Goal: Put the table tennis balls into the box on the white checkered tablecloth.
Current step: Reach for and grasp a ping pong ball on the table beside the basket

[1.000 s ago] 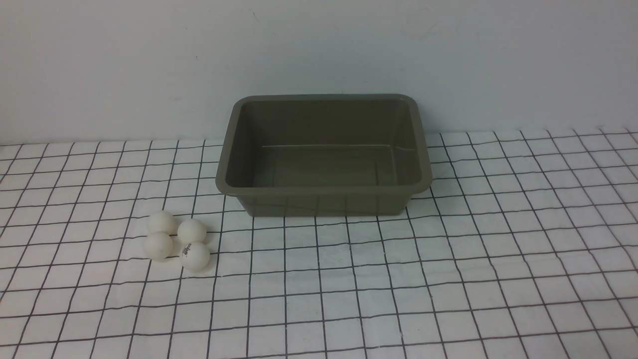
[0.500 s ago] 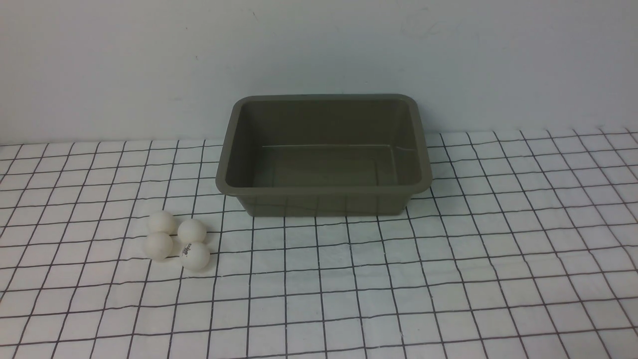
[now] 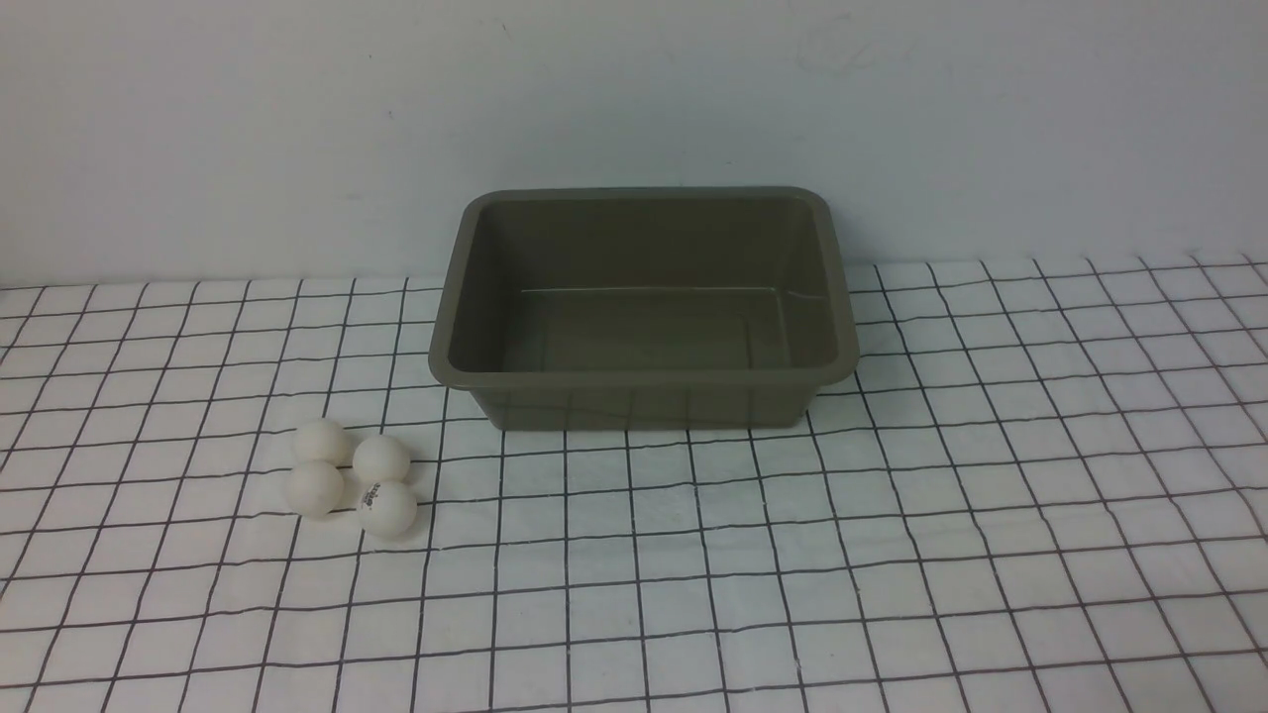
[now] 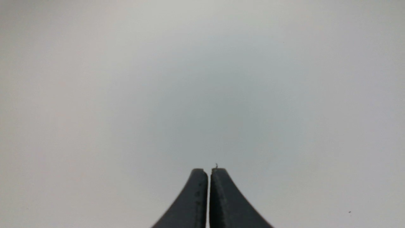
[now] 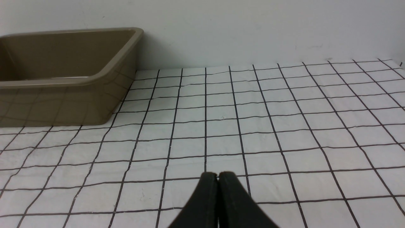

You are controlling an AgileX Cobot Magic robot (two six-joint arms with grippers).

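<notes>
Zero change on the table against earlier frames; left arm has risen.

Front: table tennis balls [image 3: 381, 459] sat clustered on white checkered tablecloth [image 3: 892, 555], left-front of box [image 3: 644, 377], which looked empty. Arms out of shot.

Left wrist: left gripper [image 4: 208, 172] pinched closed, empty, faced blank wall; balls unseen.

Right wrist: right gripper [image 5: 217, 176] closed, empty, over cloth; box cropped.

Pre-reach stage. Next likely: open left jaws, descend on an outer ball.

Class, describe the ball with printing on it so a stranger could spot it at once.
Find the olive-grey box on the checkered cloth. Off its near left corner lie four white balls in a cluster. Take the nearest ball, the only one showing a dark logo.
</notes>
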